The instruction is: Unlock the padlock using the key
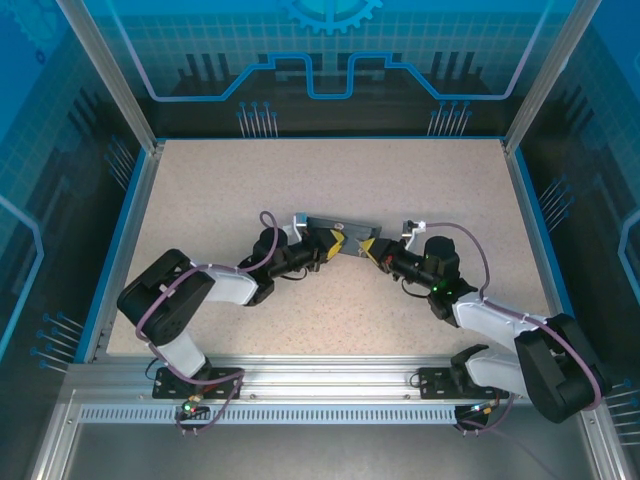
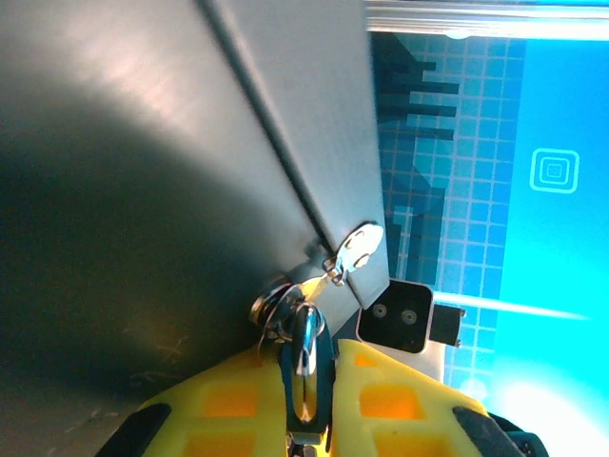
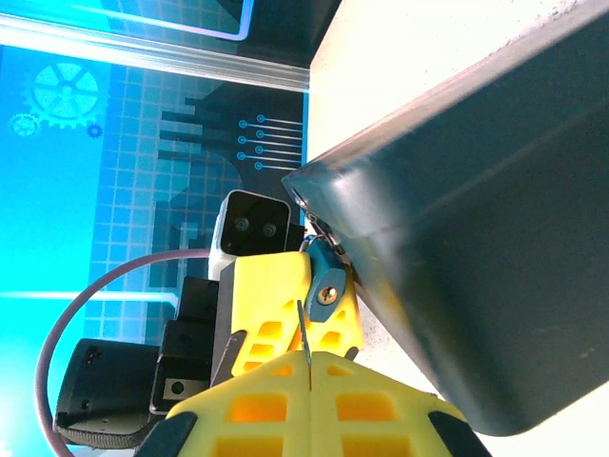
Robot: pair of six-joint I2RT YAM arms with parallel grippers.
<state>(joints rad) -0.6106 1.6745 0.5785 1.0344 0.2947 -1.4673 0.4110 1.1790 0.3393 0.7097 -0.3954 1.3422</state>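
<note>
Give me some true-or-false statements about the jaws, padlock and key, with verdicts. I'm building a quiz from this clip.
1. The left jaws grip the padlock. True.
2. The right jaws stand wide open. False: they are shut on the key.
3. The padlock's keyhole faces the right wrist camera. True.
4. The box is red. False: it is gray.
5. The padlock lies far from the box. False: it sits right at the box's edge.
</note>
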